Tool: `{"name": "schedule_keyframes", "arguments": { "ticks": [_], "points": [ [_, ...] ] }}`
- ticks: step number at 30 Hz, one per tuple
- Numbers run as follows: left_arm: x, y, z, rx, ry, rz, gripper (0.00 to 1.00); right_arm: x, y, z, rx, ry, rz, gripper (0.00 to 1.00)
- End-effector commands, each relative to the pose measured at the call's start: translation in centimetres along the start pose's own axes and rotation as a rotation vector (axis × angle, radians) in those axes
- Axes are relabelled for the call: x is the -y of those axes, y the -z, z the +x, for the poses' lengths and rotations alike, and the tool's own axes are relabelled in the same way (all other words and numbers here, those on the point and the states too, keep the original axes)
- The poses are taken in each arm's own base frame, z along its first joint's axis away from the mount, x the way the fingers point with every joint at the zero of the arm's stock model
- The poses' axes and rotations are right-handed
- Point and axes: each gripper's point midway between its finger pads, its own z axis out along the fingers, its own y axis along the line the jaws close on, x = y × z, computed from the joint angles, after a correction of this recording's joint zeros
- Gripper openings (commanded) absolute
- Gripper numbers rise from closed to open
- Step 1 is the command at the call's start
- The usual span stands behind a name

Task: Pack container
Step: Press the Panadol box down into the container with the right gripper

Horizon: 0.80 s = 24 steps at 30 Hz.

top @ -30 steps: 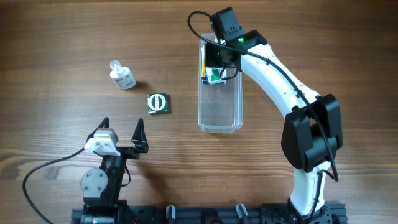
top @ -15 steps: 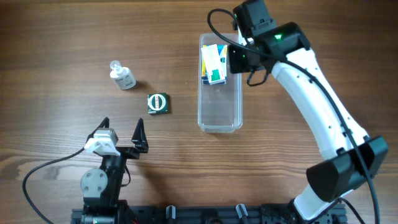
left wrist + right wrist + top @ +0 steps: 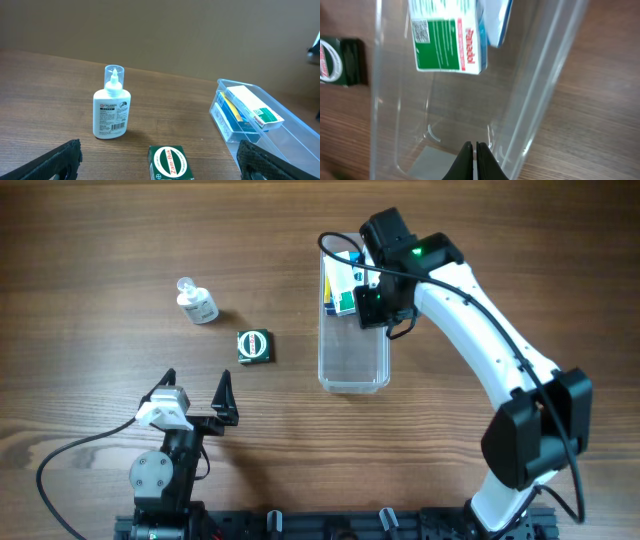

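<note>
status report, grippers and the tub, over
Left gripper open, parked. Right gripper shut, empty, over the container. Boxes packed at its far end; green box and bottle outside, nothing blocking them.

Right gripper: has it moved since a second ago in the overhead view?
Yes. The right gripper, now shut, has shifted from over the far end of the container, above the boxes, toward the container's right wall and nearer its middle.

The green box (image 3: 168, 163) reads Zam-Buk; the white-green box (image 3: 450, 45) reads Panadol.
</note>
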Motion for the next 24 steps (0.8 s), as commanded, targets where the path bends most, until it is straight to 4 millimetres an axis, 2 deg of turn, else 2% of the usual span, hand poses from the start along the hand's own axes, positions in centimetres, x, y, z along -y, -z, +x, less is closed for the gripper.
{"name": "schedule_keyframes", "arguments": {
  "ticks": [1,12,19,24],
  "points": [
    [0.0,0.0,0.2,-0.003,-0.019,0.007,1.00,-1.3,-2.2,0.9,-0.060,0.045,-0.035,0.04],
    [0.0,0.0,0.2,-0.003,-0.019,0.007,1.00,-1.6,-3.7,1.8,-0.098,0.044,-0.035,0.04],
    [0.0,0.0,0.2,-0.003,-0.019,0.007,1.00,-2.0,-5.0,1.6,-0.070,0.027,-0.058,0.04],
    [0.0,0.0,0.2,-0.003,-0.019,0.007,1.00,-2.2,-5.2,0.9,-0.043,0.031,-0.065,0.04]
  ]
}}
